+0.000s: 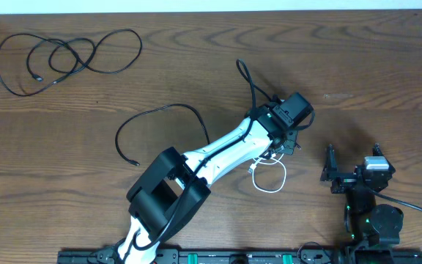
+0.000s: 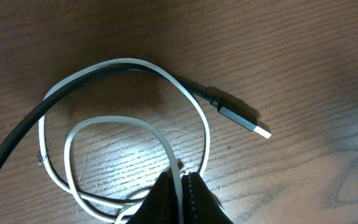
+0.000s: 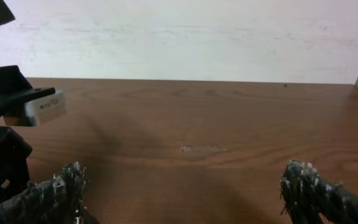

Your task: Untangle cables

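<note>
My left claw (image 2: 182,190) is pinched together on the white cable (image 2: 206,137), whose loops lie just ahead, crossed by a black cable (image 2: 11,144) ending in a USB plug (image 2: 241,118). My right claw (image 3: 185,186) gapes apart, well away.

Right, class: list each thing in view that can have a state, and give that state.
left gripper: shut on the white cable
right gripper: open, empty
white cable: looped, pinched, crossed with the near black cable
near black cable: crossing the white loops, plug lying free
far black cable: loosely coiled, apart from the rest
</note>
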Motion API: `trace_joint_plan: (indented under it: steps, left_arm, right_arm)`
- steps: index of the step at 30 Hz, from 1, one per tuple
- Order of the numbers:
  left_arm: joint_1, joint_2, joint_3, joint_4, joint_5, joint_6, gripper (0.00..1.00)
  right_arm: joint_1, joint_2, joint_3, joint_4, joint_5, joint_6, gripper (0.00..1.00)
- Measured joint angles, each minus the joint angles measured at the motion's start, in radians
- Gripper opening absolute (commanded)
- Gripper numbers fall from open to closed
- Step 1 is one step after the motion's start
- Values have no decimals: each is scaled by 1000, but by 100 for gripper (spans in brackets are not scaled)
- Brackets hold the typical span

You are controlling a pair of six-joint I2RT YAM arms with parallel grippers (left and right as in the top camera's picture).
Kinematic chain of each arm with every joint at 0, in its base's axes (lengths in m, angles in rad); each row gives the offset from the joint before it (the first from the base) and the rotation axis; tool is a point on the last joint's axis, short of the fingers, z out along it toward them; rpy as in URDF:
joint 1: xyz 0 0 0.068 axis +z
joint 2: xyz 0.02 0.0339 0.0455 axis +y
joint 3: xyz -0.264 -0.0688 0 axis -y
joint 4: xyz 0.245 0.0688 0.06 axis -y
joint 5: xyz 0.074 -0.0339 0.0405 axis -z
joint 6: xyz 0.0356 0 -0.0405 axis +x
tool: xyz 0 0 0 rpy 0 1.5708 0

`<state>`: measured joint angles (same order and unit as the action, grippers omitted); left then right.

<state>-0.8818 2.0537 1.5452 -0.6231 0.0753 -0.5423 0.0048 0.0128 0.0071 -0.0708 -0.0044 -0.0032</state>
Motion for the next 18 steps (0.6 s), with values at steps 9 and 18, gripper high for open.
trace_joint_plan:
  steps: [9,18]
  left_arm:
    - [0,-147,5,-3,6,0,7]
    - [0,-555,37,75,58,0,8]
  right_arm:
    - [0,0,0,0,0,0,99]
    - [0,0,0,0,0,0,99]
